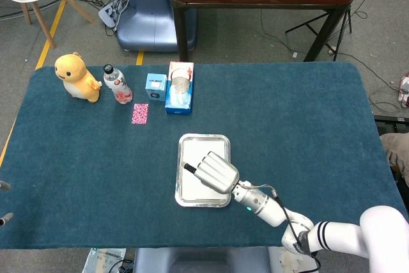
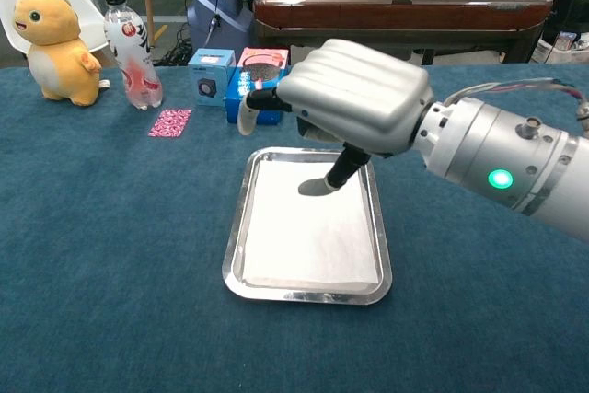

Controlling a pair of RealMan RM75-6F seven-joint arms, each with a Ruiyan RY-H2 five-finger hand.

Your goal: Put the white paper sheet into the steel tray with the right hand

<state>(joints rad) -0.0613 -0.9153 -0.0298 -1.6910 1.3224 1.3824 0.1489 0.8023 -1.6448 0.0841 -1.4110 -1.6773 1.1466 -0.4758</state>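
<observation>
The white paper sheet is lying flat inside the steel tray, directly beneath the right hand, which is hovering empty, fingers loosely spread.

The right hand has a ribbed silver-grey shell and dark fingers with pale tips. Behind it sits a metallic cylindrical wrist (one green light glowing), thin cables, then a white arm with black rings.
</observation>
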